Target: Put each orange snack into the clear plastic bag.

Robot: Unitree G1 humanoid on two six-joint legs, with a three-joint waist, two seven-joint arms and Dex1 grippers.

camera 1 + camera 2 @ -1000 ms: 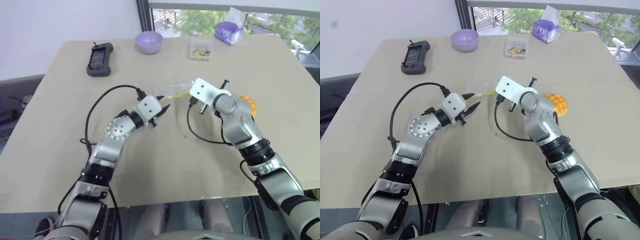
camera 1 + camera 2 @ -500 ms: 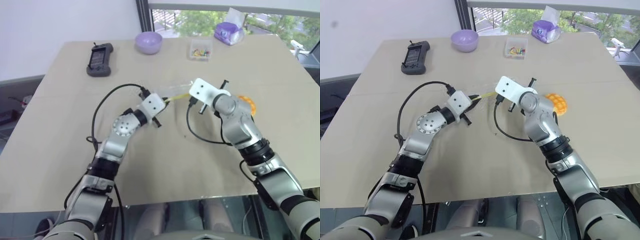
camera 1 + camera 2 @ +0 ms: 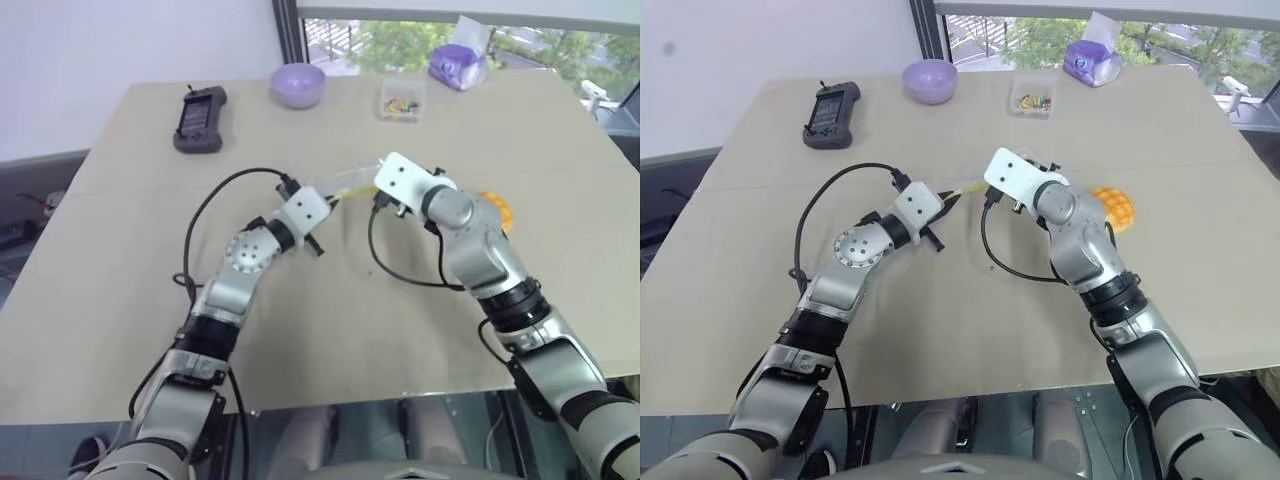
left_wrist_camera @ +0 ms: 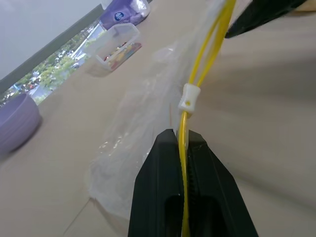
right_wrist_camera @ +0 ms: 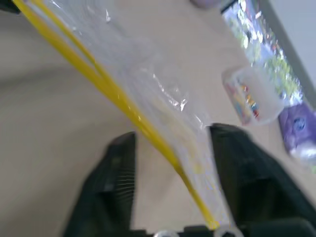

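Observation:
The clear plastic bag (image 3: 347, 184) hangs crinkled just above the table between my two grippers, its yellow seal strip (image 4: 183, 123) stretched taut. My left gripper (image 4: 181, 140) is shut on that strip at one end. At the other end my right gripper (image 5: 173, 134) stands open, with the strip and bag edge running through the gap between its black fingers (image 5: 121, 163). The orange snack (image 3: 1114, 207), a round bun with a grid pattern, lies on the table to the right, partly hidden behind my right forearm.
Along the table's far edge lie a black handheld device (image 3: 200, 118), a purple bowl (image 3: 298, 84), a small clear box of colourful bits (image 3: 402, 100) and a purple tissue packet (image 3: 458, 62). Black cables loop from both wrists over the tan table (image 3: 120, 260).
My left gripper has closed on the bag's yellow strip. My right gripper, shut on the strip before, has just opened around it and tipped slightly.

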